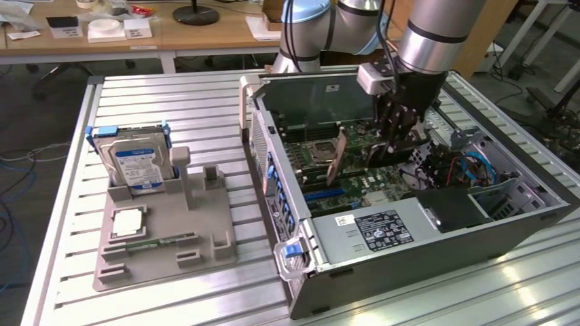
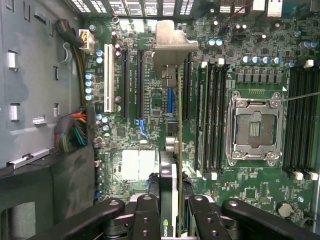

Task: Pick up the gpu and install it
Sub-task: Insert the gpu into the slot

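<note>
- With end effector (image 2: 175,212) partly closed, grips gpu (image 2: 172,44) by one end.
- Holds it upright on its long edge over motherboard (image 2: 260,192), between expansion slots (image 2: 127,85) and CPU socket (image 2: 255,127).

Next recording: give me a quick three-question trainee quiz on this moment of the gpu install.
1. True or false: the hard drive stands in the grey holder outside the computer case.
2. The tool is shut on: A) a memory stick, B) the gpu, C) a cable.
3. Name the board directly below the gpu.
Key: 1 true; 2 B; 3 the motherboard.
</note>
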Controlling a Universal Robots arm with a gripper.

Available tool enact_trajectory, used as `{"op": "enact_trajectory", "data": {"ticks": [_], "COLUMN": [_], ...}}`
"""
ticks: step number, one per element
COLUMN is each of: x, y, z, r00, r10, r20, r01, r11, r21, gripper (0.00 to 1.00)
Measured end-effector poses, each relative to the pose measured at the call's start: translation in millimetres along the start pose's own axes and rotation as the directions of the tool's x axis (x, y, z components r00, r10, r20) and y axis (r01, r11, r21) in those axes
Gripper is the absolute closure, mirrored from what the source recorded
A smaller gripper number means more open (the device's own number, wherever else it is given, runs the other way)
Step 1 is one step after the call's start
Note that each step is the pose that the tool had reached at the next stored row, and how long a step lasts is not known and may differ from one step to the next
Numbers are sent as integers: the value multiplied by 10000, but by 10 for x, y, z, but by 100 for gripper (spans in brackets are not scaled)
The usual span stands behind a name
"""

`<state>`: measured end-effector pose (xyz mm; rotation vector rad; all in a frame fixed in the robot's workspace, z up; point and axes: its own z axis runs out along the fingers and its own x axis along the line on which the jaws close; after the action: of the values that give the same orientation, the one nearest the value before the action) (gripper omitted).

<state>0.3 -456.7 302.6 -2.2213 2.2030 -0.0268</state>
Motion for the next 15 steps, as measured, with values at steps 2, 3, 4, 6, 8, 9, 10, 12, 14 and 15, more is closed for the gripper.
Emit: {"op": "enact_trajectory", "data": {"ticks": [2,3,4,6,8,9,10,12,14,15], "x": [0,0,0,0,0,0,0,0,0,0], "y": [5,7,8,21,34,38,38,38,38,39], "z": [15,21,24,26,33,35,35,35,35,35], "r00": [10000,10000,10000,10000,10000,10000,10000,10000,10000,10000], "r10": [1,1,0,1,1,1,0,-1,-1,0], "r20": [0,-1,-2,-4,0,-1,-2,-2,-1,-1], "r01": [-1,-1,0,-1,-1,-1,0,1,1,0], "r11": [10000,10000,10000,10000,10000,10000,10000,10000,10000,10000], "r21": [2,3,2,7,16,18,18,18,18,18], "gripper": [73,73,73,73,73,73,73,73,73,73]}}
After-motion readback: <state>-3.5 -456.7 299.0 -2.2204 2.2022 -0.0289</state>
